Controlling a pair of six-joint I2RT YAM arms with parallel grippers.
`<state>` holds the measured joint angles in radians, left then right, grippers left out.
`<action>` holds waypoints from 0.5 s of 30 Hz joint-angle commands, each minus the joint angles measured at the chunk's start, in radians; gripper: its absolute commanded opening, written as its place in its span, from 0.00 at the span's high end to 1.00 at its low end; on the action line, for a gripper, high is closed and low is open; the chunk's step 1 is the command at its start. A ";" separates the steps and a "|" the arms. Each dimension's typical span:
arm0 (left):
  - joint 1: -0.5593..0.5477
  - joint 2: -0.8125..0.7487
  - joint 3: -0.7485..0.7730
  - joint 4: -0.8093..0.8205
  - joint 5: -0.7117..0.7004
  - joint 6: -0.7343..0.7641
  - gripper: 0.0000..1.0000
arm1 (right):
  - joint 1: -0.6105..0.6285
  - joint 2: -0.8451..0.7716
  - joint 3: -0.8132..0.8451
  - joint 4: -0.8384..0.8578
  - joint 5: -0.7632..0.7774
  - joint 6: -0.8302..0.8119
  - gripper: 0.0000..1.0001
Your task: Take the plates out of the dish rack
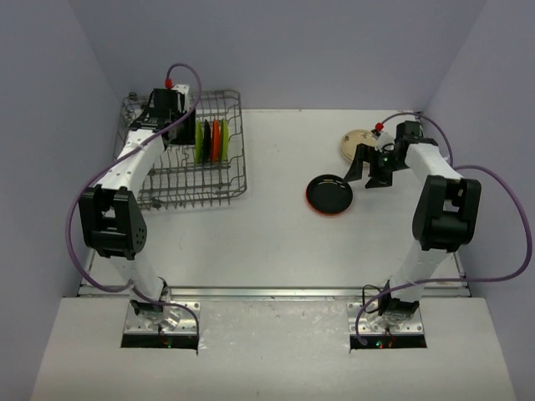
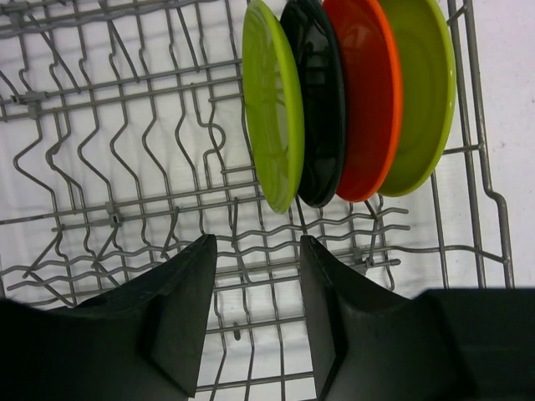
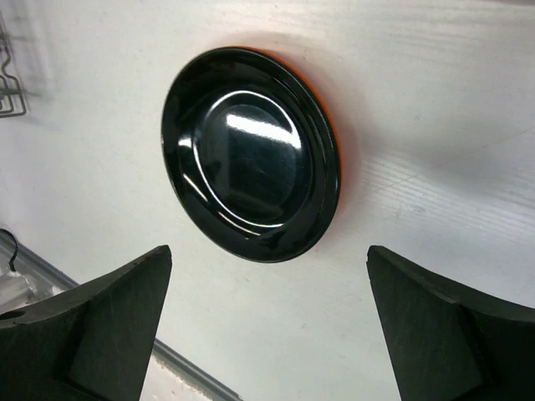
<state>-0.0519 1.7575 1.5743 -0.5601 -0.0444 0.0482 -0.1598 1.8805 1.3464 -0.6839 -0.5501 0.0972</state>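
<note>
Plates [image 2: 347, 100] are best taken singly: the nearest lime plate [image 2: 272, 104] is to be straddled by the left gripper [image 2: 255, 251], jaws parted and empty.

Left claw [image 2: 255, 251]: over the dish rack [image 2: 109, 219].
Racked plates [image 2: 343, 100]: four on edge, side by side, just ahead of the left claw.
Right claw [image 3: 267, 259]: over the surface [image 3: 435, 167], well apart from the rack.
Stacked plates [image 3: 251, 150]: on the surface, ahead of the right claw.
Single plate [image 1: 355, 142]: beside the right claw.
</note>
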 commanded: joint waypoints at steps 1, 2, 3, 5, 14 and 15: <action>0.013 0.044 0.081 0.016 0.008 -0.008 0.58 | 0.005 -0.074 -0.001 0.019 -0.003 -0.007 0.02; 0.017 0.060 0.091 0.014 0.015 -0.008 0.57 | 0.005 -0.079 -0.002 0.016 -0.010 -0.006 0.02; 0.021 0.076 0.103 0.011 0.024 -0.008 0.57 | 0.005 -0.081 -0.002 0.011 -0.015 -0.004 0.02; 0.024 0.110 0.137 0.008 0.039 -0.006 0.57 | 0.006 -0.085 -0.003 0.011 -0.024 0.001 0.02; 0.039 0.247 0.229 0.002 0.074 0.022 0.58 | 0.008 -0.094 0.001 -0.003 -0.039 -0.001 0.02; 0.041 0.256 0.235 0.003 0.074 0.019 0.59 | 0.008 -0.095 0.000 -0.003 -0.040 -0.001 0.02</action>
<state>-0.0337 1.9803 1.7573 -0.5759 0.0100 0.0631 -0.1589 1.8194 1.3430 -0.6893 -0.5632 0.0984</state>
